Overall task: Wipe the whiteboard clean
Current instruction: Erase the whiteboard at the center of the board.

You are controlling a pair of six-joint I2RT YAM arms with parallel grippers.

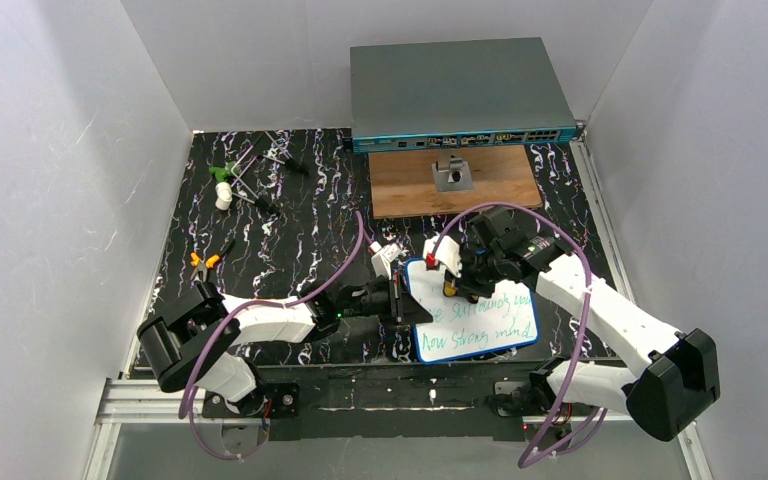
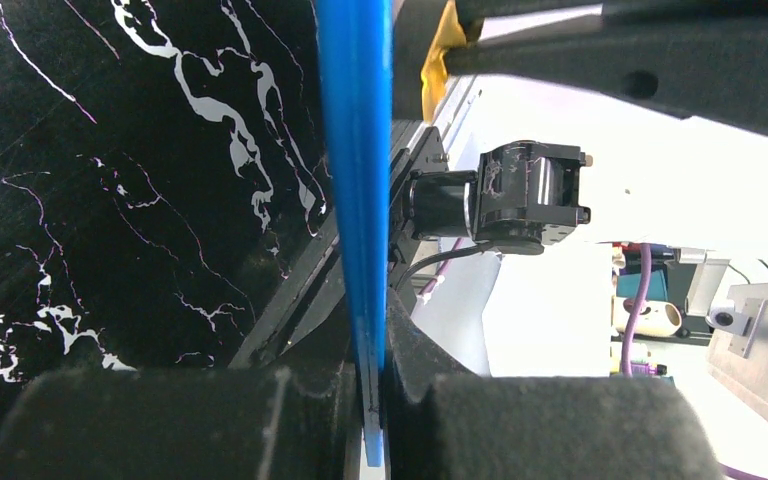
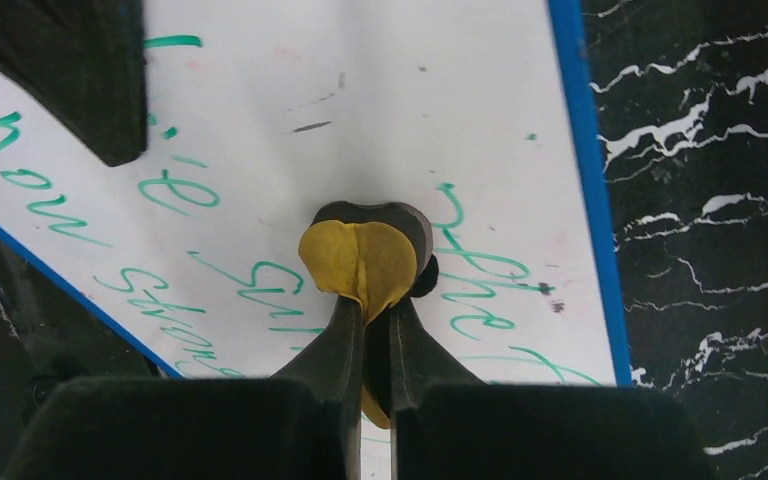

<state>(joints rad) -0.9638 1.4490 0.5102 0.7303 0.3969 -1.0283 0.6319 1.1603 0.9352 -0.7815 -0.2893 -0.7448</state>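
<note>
Your right gripper (image 3: 372, 315) is clamped tight on a yellow wad (image 3: 358, 258), pressing it onto the whiteboard (image 1: 480, 335) amid green writing. Your left gripper (image 2: 367, 385) is pinched on the board's blue rim at its left edge. Right arm reaches from lower right, wrist bent down over the board. Left arm stretches low from lower left. Board lies lower centre of the top view on the black marbled table (image 1: 290, 240).
</note>
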